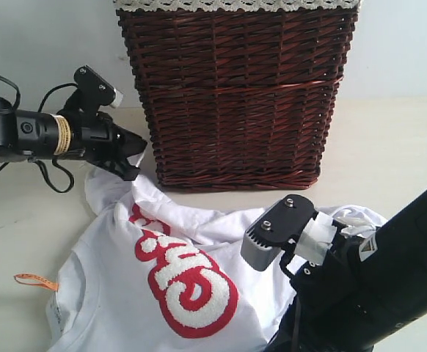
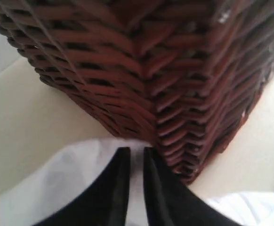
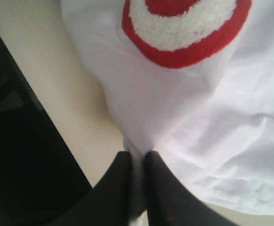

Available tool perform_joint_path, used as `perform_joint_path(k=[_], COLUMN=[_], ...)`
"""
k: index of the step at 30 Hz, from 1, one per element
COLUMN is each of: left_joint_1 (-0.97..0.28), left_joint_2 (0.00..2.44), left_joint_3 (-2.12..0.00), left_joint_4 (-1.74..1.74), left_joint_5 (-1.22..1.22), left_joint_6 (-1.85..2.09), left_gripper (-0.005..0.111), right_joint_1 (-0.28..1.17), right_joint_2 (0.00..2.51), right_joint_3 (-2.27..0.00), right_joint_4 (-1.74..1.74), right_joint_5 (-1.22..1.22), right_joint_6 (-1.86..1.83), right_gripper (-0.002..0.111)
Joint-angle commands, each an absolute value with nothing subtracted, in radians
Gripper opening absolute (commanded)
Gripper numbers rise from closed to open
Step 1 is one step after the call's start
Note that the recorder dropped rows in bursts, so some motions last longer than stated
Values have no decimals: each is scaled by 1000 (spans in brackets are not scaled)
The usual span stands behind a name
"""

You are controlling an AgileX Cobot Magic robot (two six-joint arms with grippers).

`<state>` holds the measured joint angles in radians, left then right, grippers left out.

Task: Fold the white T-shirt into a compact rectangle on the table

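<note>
The white T-shirt [image 1: 162, 293] lies rumpled on the table [image 1: 389, 147], its red-outlined puffy letters [image 1: 191, 282] facing up. My left gripper [image 1: 134, 161] is slightly open at a corner of the shirt [image 2: 71, 179] just beside the basket's near left corner; white cloth fills the narrow slot between its black fingers [image 2: 116, 188]. My right gripper [image 3: 137, 157] is shut on a pinched fold of the shirt [image 3: 198, 122] near the table's front edge, close to a red-rimmed letter [image 3: 184, 28]. In the exterior view its fingertips are out of frame, below the bottom edge.
A dark brown wicker basket [image 1: 235, 95] with a lace-trimmed liner stands at the back middle, right against my left gripper. An orange tag [image 1: 36, 281] sticks out at the shirt's left. Bare tabletop [image 1: 23, 220] lies left of the shirt and right of the basket.
</note>
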<state>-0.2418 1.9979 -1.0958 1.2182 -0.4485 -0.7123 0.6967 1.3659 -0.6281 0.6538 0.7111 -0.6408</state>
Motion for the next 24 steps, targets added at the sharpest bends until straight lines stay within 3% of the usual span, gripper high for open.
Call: perform_joint_path(k=[1, 3, 8, 16, 21, 24], left_joint_1=[-245, -245, -245, -229, -231, -231], left_joint_2=[2004, 2004, 1989, 1857, 1860, 1925], left_joint_3=[-1104, -1104, -1094, -999, -918, -918], left_joint_4=[1057, 1051, 1058, 1060, 1103, 1122], left_joint_5=[-420, -388, -193, -146, -207, -244], left_joint_6=[-657, -658, -725, -771, -784, -798], left_gripper=[43, 51, 48, 14, 2, 0], right_joint_1=[698, 698, 698, 698, 698, 698], right_joint_2=[1364, 1364, 1364, 1364, 1364, 1364], right_joint_3=[-625, -625, -625, -625, -625, -625], right_joint_4=[654, 654, 654, 655, 655, 655], right_joint_5=[715, 719, 719, 716, 714, 712], right_joint_6=[-652, -652, -652, -652, -652, -652], right_gripper=[13, 13, 13, 13, 13, 13])
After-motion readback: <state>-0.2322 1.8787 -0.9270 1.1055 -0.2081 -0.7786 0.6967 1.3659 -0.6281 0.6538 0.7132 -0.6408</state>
